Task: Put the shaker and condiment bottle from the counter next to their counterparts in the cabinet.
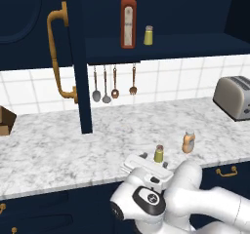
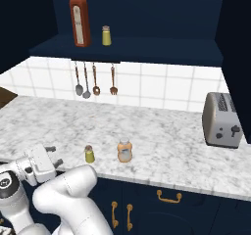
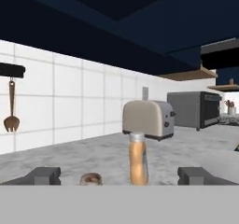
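- Open cabinet up top, door swung out with a curved brass handle.
- On its shelf: tall red bottle, small yellow shaker just beside it.
- Under the shelf, hanging spoons and fork on white tiles.
- On the counter: olive shaker near the front edge, peach bottle close by, both upright and apart.
- Toaster far right.
- White arm low down, just in front of the olive shaker.

The worktop is showing polished veined marble; the toaster is gleaming brushed metal; the cabinet handle is looking like brass.
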You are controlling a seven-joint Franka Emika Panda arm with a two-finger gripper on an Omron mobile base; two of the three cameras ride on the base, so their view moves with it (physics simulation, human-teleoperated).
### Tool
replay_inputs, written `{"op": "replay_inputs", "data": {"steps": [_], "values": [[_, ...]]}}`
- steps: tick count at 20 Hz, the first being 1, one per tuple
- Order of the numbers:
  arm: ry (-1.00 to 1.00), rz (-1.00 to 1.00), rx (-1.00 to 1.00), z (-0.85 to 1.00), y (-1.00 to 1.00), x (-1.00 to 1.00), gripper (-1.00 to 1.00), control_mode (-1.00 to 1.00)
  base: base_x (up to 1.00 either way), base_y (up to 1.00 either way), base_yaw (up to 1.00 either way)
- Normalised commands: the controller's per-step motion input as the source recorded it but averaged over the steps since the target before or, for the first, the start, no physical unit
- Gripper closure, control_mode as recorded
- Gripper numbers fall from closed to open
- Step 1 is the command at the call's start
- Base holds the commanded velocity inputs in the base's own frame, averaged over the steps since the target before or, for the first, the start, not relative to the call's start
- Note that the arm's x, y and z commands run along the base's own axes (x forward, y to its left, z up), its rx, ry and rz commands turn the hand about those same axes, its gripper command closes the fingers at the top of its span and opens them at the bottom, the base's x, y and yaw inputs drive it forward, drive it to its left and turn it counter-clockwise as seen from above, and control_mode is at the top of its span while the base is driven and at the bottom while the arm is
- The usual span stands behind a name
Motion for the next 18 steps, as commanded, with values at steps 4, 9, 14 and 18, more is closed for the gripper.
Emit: {"op": "replay_inputs", "data": {"steps": [4,9,14,18], "values": [[-0.06,-0.08,0.10,0.00,-0.28,0.00,-1.00,-1.00,0.00,0.00,0.00],[0.00,-0.07,0.17,0.00,-0.36,0.00,-1.00,-1.00,0.00,0.00,0.00],[0.00,-0.08,0.10,0.00,-0.33,0.00,-1.00,-1.00,0.00,0.00,0.00],[0.00,-0.06,0.11,0.00,-0.44,0.04,-1.00,-1.00,0.00,0.00,0.00]]}}
